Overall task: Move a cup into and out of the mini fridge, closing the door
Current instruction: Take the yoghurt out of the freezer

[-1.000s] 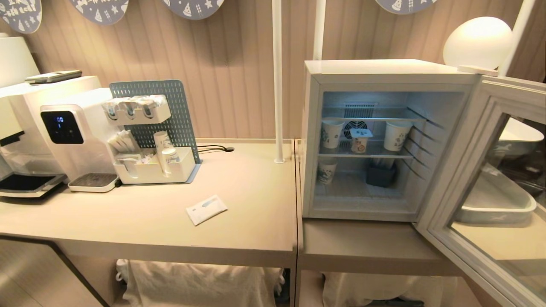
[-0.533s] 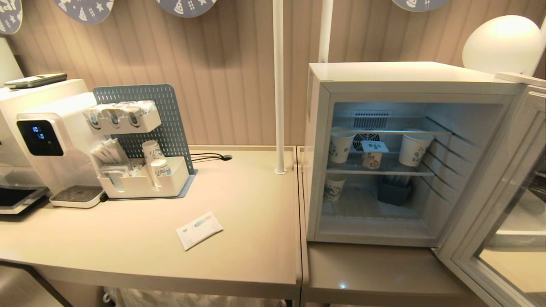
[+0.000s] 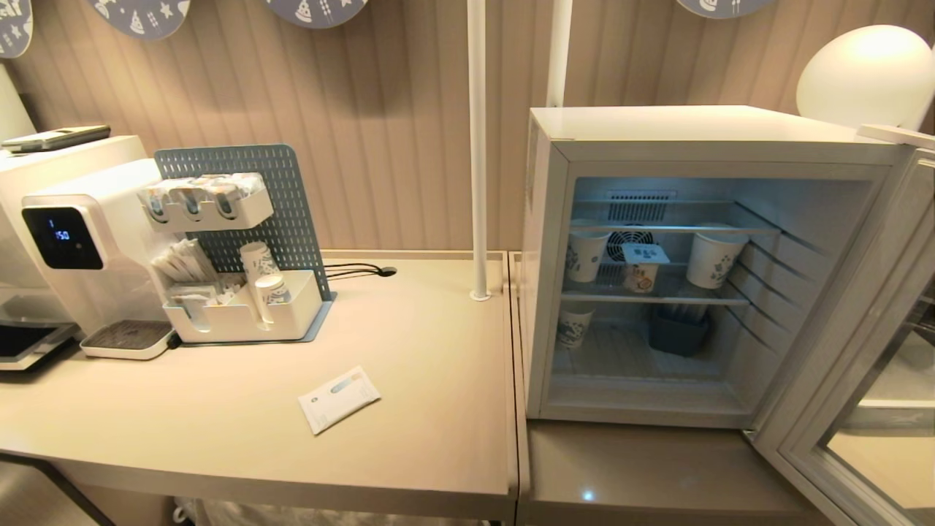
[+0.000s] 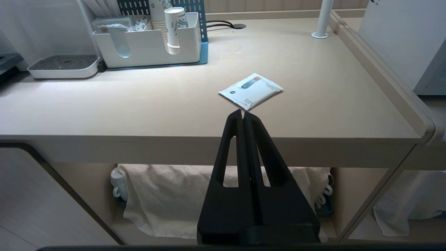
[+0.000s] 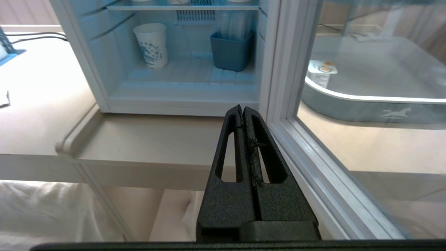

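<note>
Cup (image 3: pixel 643 264) on fridge (image 3: pixel 679 131) middle shelf, between two paper cups | door (image 3: pixel 862 343) swung wide, access clear | left pincer (image 4: pixel 243 115), right pincer (image 5: pixel 243 111) both clenched, empty, parked low before table (image 3: pixel 409 438)
</note>
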Available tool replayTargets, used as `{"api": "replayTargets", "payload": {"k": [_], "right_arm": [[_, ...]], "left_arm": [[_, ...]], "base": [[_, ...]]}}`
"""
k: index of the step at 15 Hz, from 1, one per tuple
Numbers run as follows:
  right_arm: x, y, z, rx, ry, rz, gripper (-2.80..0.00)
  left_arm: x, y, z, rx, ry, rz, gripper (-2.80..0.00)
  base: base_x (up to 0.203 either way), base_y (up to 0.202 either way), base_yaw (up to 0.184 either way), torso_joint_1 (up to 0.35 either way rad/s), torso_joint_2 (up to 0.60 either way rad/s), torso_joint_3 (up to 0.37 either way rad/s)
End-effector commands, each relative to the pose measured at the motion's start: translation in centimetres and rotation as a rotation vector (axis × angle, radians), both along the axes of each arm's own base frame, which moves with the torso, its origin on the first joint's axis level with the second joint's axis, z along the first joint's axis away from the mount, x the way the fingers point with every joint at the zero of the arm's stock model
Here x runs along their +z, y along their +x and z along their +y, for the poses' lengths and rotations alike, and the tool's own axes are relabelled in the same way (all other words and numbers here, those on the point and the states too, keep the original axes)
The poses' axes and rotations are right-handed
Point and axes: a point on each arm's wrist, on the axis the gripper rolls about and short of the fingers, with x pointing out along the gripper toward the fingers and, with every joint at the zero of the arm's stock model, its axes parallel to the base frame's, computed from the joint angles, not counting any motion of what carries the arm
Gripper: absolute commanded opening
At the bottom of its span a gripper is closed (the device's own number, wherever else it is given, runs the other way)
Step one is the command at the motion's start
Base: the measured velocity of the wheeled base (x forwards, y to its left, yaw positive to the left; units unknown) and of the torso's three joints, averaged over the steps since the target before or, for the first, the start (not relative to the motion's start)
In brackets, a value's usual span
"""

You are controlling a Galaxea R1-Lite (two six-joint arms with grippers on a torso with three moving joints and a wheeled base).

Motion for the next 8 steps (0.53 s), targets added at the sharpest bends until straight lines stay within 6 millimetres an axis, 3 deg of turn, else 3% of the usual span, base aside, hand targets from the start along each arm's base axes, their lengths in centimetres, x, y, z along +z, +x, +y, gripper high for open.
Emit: {"api": "replayTargets", "payload": {"k": [1, 5, 8], "right_arm": [[1.7, -0.5, 0.0, -0.002, 0.008, -0.059, -2.80], [8.0, -3.3, 0.2, 0.080, -0.001, -0.136, -2.80], [11.8, -1.5, 0.3, 0.111, 0.006, -0.013, -2.80]], "left_arm": [[0.0, 0.0, 0.0, 0.000, 0.000, 0.002, -2.80], [0.0, 0.0, 0.0, 0.000, 0.000, 0.002, -2.80], [0.0, 0.0, 0.0, 0.000, -0.001, 0.002, -2.80]], "base": [[0.000, 0.000, 0.000, 0.000, 0.00, 0.000], [0.000, 0.000, 0.000, 0.000, 0.00, 0.000], [0.000, 0.000, 0.000, 0.000, 0.00, 0.000]]}}
